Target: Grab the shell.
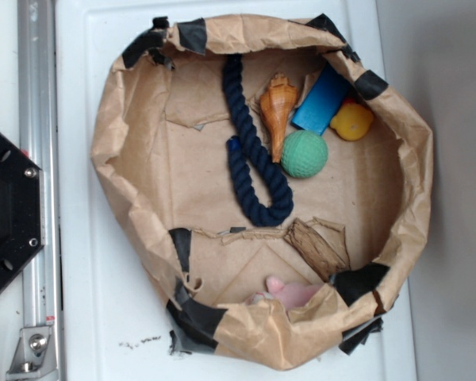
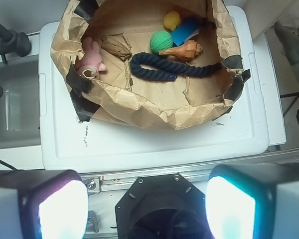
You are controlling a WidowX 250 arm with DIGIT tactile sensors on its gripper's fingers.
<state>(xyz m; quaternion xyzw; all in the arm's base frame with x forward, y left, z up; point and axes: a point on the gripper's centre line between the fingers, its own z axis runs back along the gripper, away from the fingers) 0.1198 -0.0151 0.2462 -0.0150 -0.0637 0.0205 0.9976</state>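
Your gripper (image 2: 147, 209), jaws apparently spread wide, hangs well apart from the shell (image 1: 277, 103), which lies in the paper bin (image 1: 111, 151) between rope (image 1: 254, 151) and green ball (image 1: 305, 154).

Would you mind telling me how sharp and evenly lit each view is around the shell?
Exterior view: soft, slightly blurred, evenly lit, the shell readable without glare. Wrist view: the shell is small and far but fairly clear, while the gripper fingers at the bottom are blown out and blurred.

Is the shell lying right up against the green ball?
Yes, the shell's pointed end touches the green ball in the exterior view.
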